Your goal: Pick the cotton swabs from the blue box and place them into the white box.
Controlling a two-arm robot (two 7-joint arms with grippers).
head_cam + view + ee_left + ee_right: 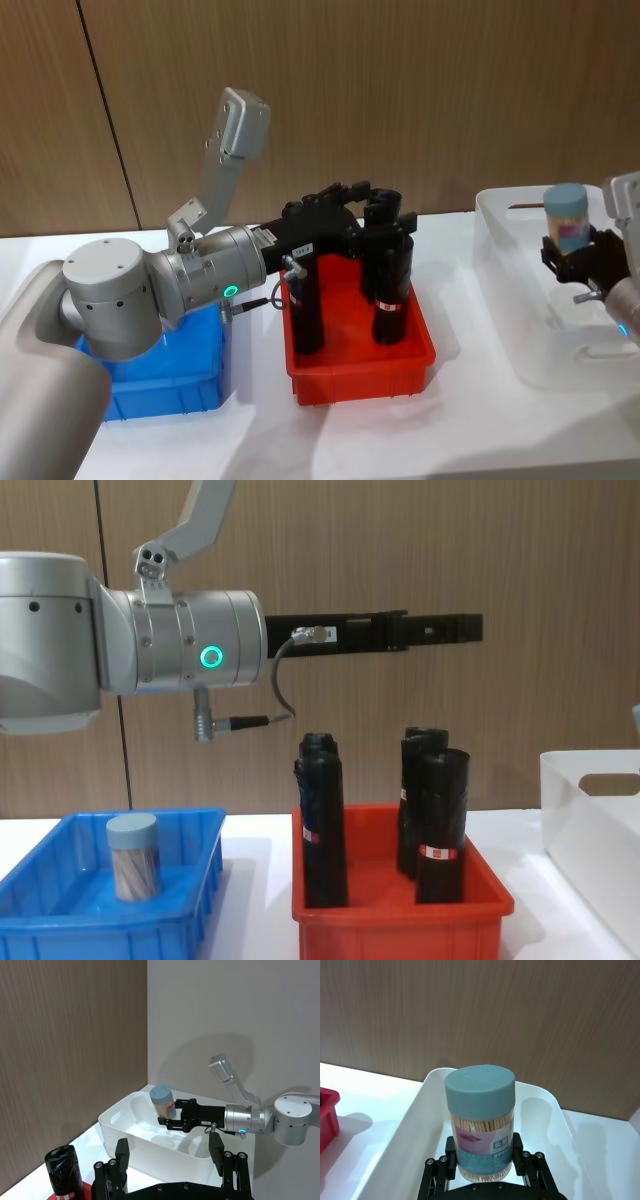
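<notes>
One cotton swabs jar (566, 216), clear with a grey-blue lid, hangs upright above the white box (497, 214) with my right gripper (572, 250) shut on its lower body. The right wrist view shows the jar (480, 1115) between the black fingers (451, 1162), over the white box (415, 1115). A second jar (133, 855) stands in the blue box (190, 880) at the left. My left gripper (360, 195) reaches out high over the red bin, open and holding nothing; its fingers (121, 1156) stand wide apart.
A red bin (400, 372) between the two boxes holds four tall black rolls (322, 820) that rise above its rim. The left arm (200, 275) crosses above the blue box (150, 395). A wood-panel wall stands behind the white table.
</notes>
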